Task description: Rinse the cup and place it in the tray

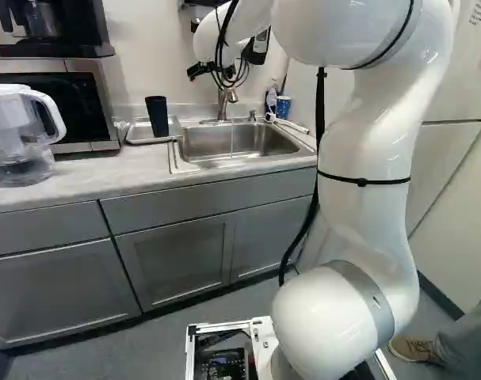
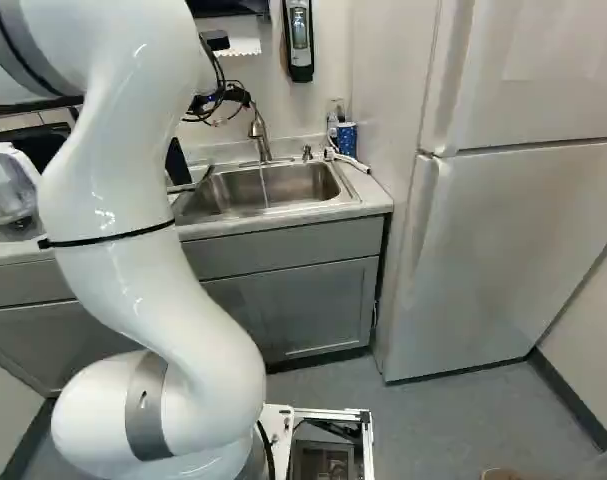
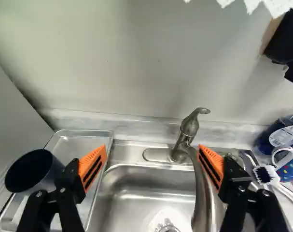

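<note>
Grey cabinets (image 1: 177, 261) carry the pale surface (image 1: 105, 176), with the sink (image 1: 240, 144) set into it and the wall (image 3: 112, 58) close behind. The cup (image 3: 30, 171) stands in the tray (image 3: 81, 142) beside the sink, outside the hand (image 3: 152, 154), which is spread wide and grips nothing. A thin bright line falls from the faucet (image 3: 187, 129) into the sink; it looks like running water (image 1: 232, 139).

With the cup in the tray and the water apparently on, I'd judge the rinse done and shutting off the faucet to be the step in hand, though the pictures alone can't prove the cup is rinsed. That calls for lining the hand up with the lever (image 3: 198, 112) and working it gently.

Room is decent over the sink, tighter elsewhere. The faucet's neck runs close by the finger nearer the bottle (image 3: 281, 137), so a sideways shift could knock it. Past that finger come the brush (image 3: 266, 175) and blue cup (image 3: 291, 170); on the other side, the tray's rim and the cup are near, and a low swing might tip the cup.
</note>
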`<state>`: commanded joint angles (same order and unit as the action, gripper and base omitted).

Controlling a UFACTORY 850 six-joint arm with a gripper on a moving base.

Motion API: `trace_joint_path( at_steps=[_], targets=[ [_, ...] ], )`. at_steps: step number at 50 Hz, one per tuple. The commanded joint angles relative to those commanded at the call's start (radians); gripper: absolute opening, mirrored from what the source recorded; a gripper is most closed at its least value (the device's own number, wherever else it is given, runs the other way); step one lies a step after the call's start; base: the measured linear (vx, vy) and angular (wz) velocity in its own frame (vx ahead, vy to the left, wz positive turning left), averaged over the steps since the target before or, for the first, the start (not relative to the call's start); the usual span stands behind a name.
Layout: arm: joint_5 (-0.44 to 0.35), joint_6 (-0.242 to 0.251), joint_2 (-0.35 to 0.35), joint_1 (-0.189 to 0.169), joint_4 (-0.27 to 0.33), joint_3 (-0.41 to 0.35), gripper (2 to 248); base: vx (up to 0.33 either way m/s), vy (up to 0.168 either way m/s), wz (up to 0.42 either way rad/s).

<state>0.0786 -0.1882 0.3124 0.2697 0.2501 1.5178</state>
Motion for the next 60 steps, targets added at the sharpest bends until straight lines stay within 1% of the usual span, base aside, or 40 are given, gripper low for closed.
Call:
trace_joint_path(
  at_steps=[16,39,48,60],
  targets=[
    [0.013,0.0,-0.069,0.024,0.0,-0.079,247,0.0,0.0,0.0],
    [0.101,0.0,-0.184,0.042,0.0,-0.205,247,0.0,0.0,0.0],
    [0.141,0.0,-0.229,0.04,0.0,-0.253,247,0.0,0.0,0.0],
    [0.195,0.0,-0.286,0.024,0.0,-0.312,247,0.0,0.0,0.0]
  ],
)
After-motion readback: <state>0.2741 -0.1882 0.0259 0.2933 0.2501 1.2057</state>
